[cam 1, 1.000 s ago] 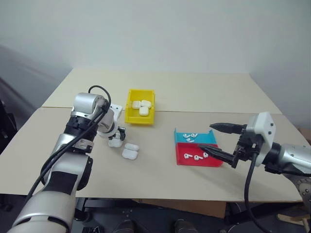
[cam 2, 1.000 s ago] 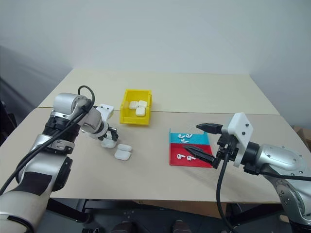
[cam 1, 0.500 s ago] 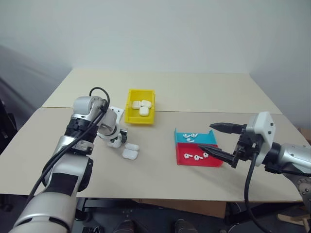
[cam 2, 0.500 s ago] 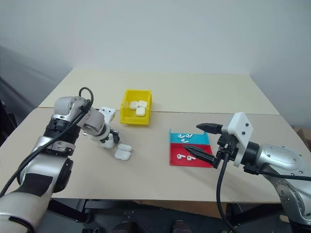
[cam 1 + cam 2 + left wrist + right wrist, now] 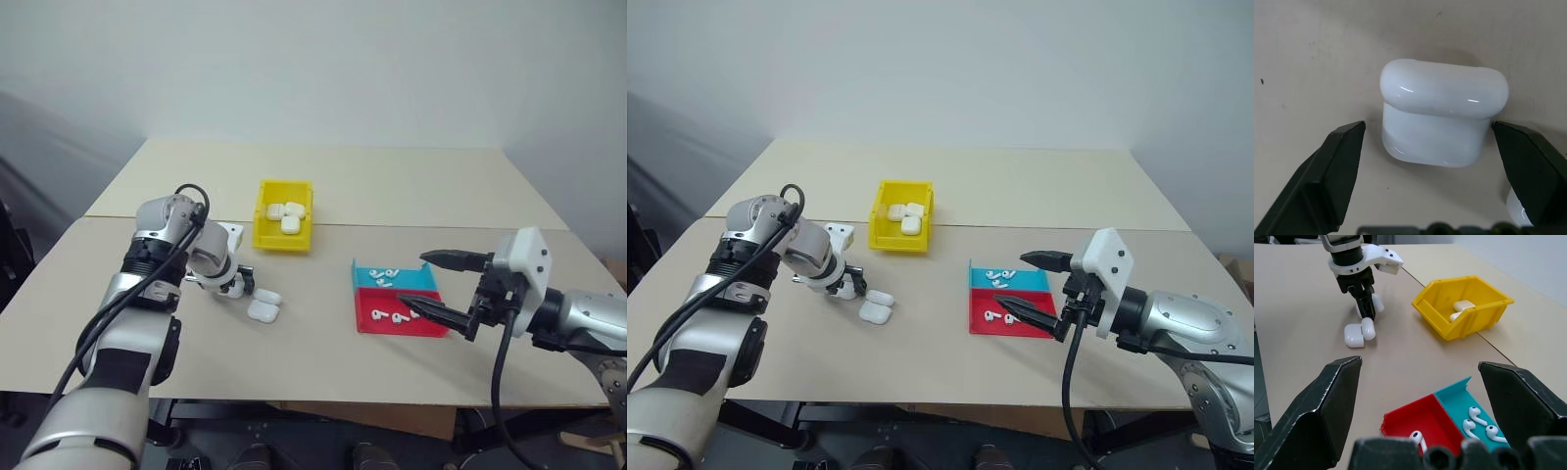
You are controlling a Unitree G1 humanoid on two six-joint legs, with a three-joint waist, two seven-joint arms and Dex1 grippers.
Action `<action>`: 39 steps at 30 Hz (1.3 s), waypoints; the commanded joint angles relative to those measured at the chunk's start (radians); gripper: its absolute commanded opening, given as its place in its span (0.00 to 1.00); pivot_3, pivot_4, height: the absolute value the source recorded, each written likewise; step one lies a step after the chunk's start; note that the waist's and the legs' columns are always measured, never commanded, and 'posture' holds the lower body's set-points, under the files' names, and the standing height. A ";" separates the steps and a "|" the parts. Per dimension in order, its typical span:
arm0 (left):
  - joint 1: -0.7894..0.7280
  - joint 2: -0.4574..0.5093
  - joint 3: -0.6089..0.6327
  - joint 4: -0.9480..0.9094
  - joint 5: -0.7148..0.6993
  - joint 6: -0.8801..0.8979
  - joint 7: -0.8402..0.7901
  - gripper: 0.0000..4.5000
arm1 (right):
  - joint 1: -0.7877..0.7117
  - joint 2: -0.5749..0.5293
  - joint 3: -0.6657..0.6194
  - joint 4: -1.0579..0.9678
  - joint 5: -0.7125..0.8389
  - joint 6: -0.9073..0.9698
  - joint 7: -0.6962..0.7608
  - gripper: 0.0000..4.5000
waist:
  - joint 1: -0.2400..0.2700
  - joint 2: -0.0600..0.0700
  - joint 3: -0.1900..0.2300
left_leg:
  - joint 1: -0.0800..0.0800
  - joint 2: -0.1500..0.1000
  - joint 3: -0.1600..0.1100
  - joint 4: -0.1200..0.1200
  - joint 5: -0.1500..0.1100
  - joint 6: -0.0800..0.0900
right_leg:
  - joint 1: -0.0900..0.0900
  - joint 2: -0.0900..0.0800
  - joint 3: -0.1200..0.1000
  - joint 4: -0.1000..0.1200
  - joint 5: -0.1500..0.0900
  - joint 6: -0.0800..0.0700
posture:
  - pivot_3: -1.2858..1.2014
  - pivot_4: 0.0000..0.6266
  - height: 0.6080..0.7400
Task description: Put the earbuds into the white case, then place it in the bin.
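Left gripper [image 5: 1427, 142] straddles an open case [image 5: 1442, 117], fingers apart, not touching. Right gripper [image 5: 439, 285] hovers spread beside the trays [image 5: 369, 321]

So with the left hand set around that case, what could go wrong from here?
1. The left hand straddles the white case with a gap on one side, so closing may nudge it rather than pinch it.
2. An open case lies right beside it and could get knocked.
3. The earbuds sit in trays across the table.
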 commanded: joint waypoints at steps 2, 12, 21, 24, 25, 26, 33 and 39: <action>-0.003 0.014 0.003 -0.019 0.019 0.003 -0.013 0.66 | -0.011 -0.016 -0.024 -0.033 0.008 -0.010 0.002 1.00 | 0.000 0.000 0.000 | 0.000 0.000 -0.001 0.000 0.000 0.000 | 0.000 0.000 0.000 0.000 0.000 0.000 | 0.52 0.24 1.00; 0.147 0.155 0.000 -0.415 -0.039 0.003 -0.121 0.62 | 0.002 -0.018 -0.034 -0.036 0.000 -0.019 0.008 1.00 | -0.007 0.000 0.000 | 0.000 0.000 -0.001 -0.001 0.000 0.000 | -0.001 0.000 0.001 0.001 0.001 -0.002 | 0.52 0.24 1.00; 0.600 0.284 0.314 -1.051 0.054 -0.567 -0.598 0.62 | -0.034 0.010 -0.001 0.007 -0.002 -0.042 0.018 1.00 | 0.013 0.001 0.000 | 0.000 -0.001 0.000 -0.001 0.000 -0.002 | 0.000 -0.002 0.001 -0.002 -0.001 -0.011 | 0.52 0.24 1.00; 0.680 0.204 0.426 -1.063 0.016 -0.757 -0.801 0.62 | -0.058 0.013 0.023 0.024 -0.011 -0.047 0.026 1.00 | 0.019 0.001 0.000 | 0.001 -0.001 0.001 0.001 0.000 -0.002 | 0.002 -0.002 0.000 -0.003 -0.001 -0.009 | 0.52 0.24 1.00; 0.693 0.191 0.435 -1.060 0.010 -0.794 -0.868 0.62 | -0.069 0.007 0.033 0.032 -0.013 -0.044 0.033 1.00 | 0.020 0.000 0.000 | 0.000 -0.001 0.001 0.001 0.000 -0.002 | 0.002 -0.002 0.000 -0.002 -0.001 -0.009 | 0.52 0.24 1.00; 0.701 0.180 0.436 -1.058 0.007 -0.831 -0.937 0.62 | -0.083 -0.010 0.051 0.043 -0.032 -0.048 0.048 1.00 | 0.020 0.001 0.000 | 0.000 -0.001 0.001 0.001 0.000 -0.002 | 0.002 -0.002 0.000 -0.002 -0.001 -0.008 | 0.52 0.24 1.00; 0.707 0.121 0.354 -1.004 0.068 -1.095 -1.371 0.62 | -0.271 -0.168 0.285 0.135 -0.179 0.042 0.164 1.00 | 0.018 0.001 -0.001 | 0.001 -0.001 0.001 0.001 0.001 -0.001 | 0.002 -0.002 0.001 -0.003 -0.002 -0.007 | 0.52 0.24 1.00; 0.685 0.067 0.295 -0.960 0.106 -1.193 -1.524 0.62 | -0.501 -0.165 0.526 0.233 -0.282 0.184 0.235 1.00 | 0.007 0.001 -0.001 | 0.000 0.000 0.001 0.001 0.001 -0.001 | 0.001 -0.001 0.001 -0.003 -0.002 -0.006 | 0.52 0.24 1.00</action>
